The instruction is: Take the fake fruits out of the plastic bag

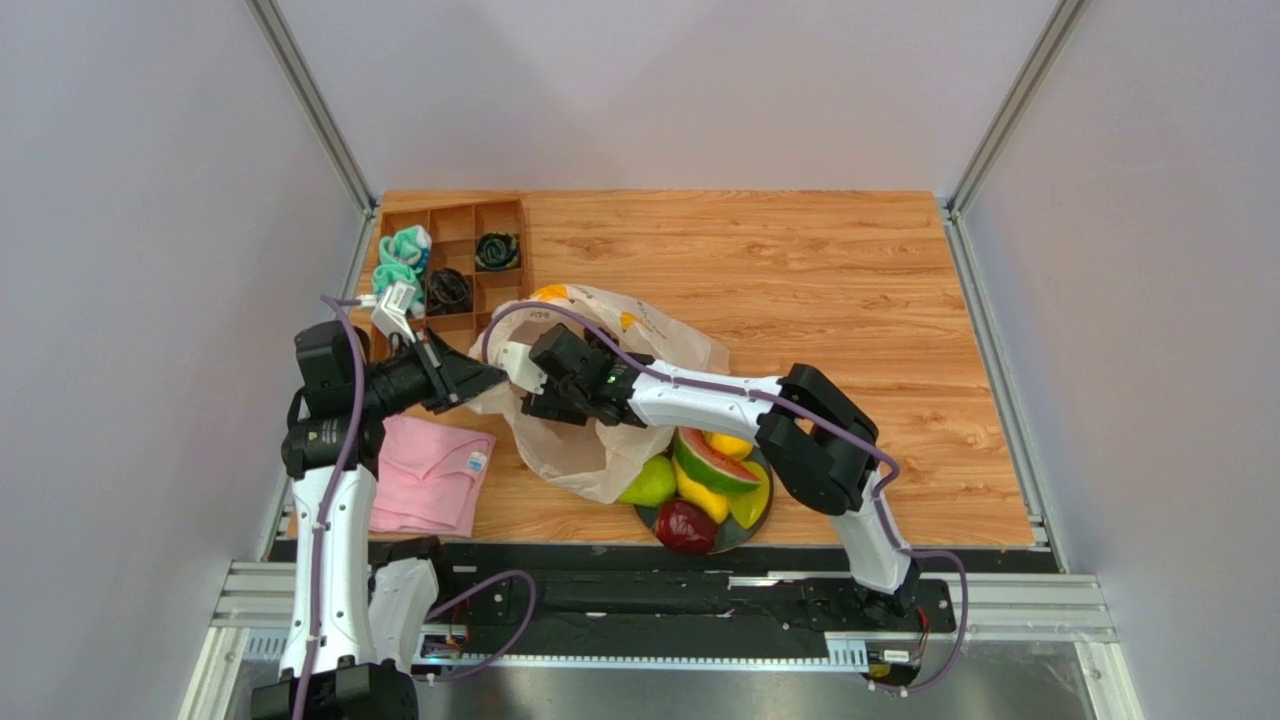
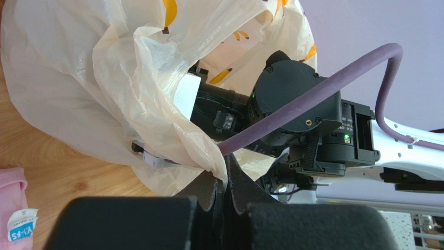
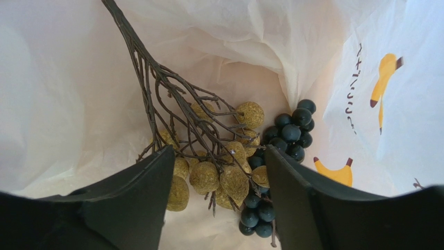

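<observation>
Left jaws closed, pinching plastic bag [image 2: 104, 94] rim, on desk [image 1: 842, 285]. Right jaws open inside bag, straddling brownish-yellow longan bunch [image 3: 204, 177] beside dark grape bunch [image 3: 292, 130]. Next, likely: close on stems, lift out.

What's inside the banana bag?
Inside the plastic bag lie a twiggy yellowish longan bunch and a dark grape bunch, with the right claw open over them. Anything underneath is covered.
</observation>
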`<act>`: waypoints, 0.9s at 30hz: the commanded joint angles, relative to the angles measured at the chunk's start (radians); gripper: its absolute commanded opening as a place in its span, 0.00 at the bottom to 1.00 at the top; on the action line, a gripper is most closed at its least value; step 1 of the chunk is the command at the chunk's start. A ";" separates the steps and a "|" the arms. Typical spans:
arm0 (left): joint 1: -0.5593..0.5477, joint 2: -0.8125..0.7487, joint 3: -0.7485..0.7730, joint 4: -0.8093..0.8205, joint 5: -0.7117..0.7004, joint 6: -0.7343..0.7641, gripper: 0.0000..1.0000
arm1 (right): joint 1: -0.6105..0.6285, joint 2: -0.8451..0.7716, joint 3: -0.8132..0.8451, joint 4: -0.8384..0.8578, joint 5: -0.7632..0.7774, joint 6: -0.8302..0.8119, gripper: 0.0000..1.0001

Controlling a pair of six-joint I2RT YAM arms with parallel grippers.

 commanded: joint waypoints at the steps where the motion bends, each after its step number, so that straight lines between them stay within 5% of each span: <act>1: 0.002 -0.021 0.009 0.110 0.035 -0.041 0.00 | 0.025 0.029 -0.015 0.003 -0.025 -0.131 0.65; 4: 0.002 -0.024 0.003 0.117 0.028 -0.044 0.00 | 0.025 0.029 -0.016 -0.008 -0.036 -0.178 0.32; 5: 0.000 -0.027 0.002 0.119 0.028 -0.042 0.00 | 0.025 0.030 -0.015 -0.011 -0.036 -0.189 0.04; 6: 0.000 -0.026 0.000 0.119 0.025 -0.042 0.00 | 0.025 0.032 -0.012 -0.017 -0.028 -0.204 0.00; 15: 0.000 -0.019 -0.006 0.128 0.001 -0.036 0.00 | 0.025 -0.080 0.040 -0.155 -0.131 -0.186 0.00; 16: 0.002 -0.018 -0.006 0.131 0.001 -0.039 0.00 | 0.026 -0.088 0.049 -0.186 -0.152 -0.197 0.04; 17: 0.000 -0.012 -0.004 0.134 0.000 -0.041 0.00 | 0.031 -0.097 0.056 -0.218 -0.197 -0.211 0.25; 20: 0.000 0.002 0.011 0.137 0.001 -0.045 0.00 | 0.049 -0.121 0.010 -0.278 -0.192 -0.284 0.45; 27: 0.000 0.016 0.029 0.120 0.011 -0.033 0.00 | 0.060 -0.201 -0.168 -0.134 -0.182 -0.332 0.48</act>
